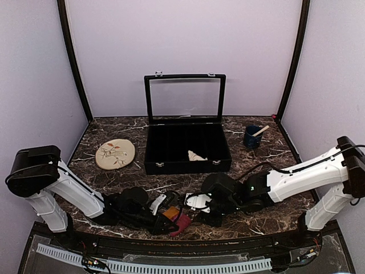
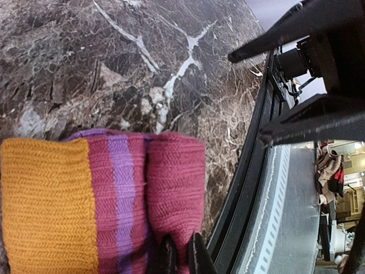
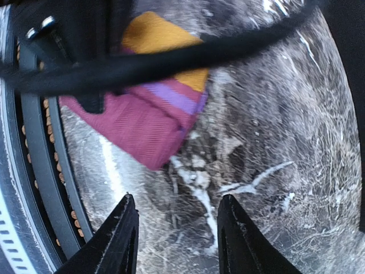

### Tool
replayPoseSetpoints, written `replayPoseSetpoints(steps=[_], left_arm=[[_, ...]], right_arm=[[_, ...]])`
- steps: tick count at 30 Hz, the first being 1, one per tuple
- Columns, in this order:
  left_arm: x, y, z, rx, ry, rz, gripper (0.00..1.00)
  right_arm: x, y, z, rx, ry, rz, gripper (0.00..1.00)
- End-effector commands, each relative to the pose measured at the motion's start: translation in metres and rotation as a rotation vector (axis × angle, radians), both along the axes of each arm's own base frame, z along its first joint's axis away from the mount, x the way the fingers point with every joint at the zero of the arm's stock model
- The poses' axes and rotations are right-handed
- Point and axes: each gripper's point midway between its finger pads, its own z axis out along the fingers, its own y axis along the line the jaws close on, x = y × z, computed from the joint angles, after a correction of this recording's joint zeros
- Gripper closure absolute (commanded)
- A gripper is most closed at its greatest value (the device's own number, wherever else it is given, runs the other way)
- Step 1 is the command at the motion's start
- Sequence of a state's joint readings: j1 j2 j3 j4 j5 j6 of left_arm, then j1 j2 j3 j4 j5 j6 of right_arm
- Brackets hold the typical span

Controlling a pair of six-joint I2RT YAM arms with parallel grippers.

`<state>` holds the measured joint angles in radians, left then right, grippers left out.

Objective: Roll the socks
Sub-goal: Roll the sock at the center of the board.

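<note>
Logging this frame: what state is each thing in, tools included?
left tool: shut on the maroon sock.
right tool: open, empty, just short of the maroon sock.
maroon sock: folded over on itself, lying on the table.
cream sock: lying in the box, not held.
box: open, lid standing upright.
cup: upright, stick inside.

The box (image 1: 187,149) stands behind the sock (image 1: 179,224), mat (image 1: 115,154) to its left, cup (image 1: 252,137) to its right.
</note>
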<state>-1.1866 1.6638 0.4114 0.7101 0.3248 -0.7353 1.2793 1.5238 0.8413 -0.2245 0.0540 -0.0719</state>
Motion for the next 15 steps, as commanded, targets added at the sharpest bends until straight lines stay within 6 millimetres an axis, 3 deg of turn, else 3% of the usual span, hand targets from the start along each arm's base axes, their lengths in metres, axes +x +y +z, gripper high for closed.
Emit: replayPoseSetpoints(steps=[1, 15], left_arm=[[-0.036, 0.061, -0.068, 0.287, 0.164, -0.071, 1.00], [-0.042, 0.071, -0.074, 0.297, 0.212, -0.103, 1.00]], right_arm=[[0.000, 0.011, 0.009, 0.007, -0.166, 0.054, 0.56], [-0.027, 0.036, -0.013, -0.099, -0.319, 0.236, 0.49]])
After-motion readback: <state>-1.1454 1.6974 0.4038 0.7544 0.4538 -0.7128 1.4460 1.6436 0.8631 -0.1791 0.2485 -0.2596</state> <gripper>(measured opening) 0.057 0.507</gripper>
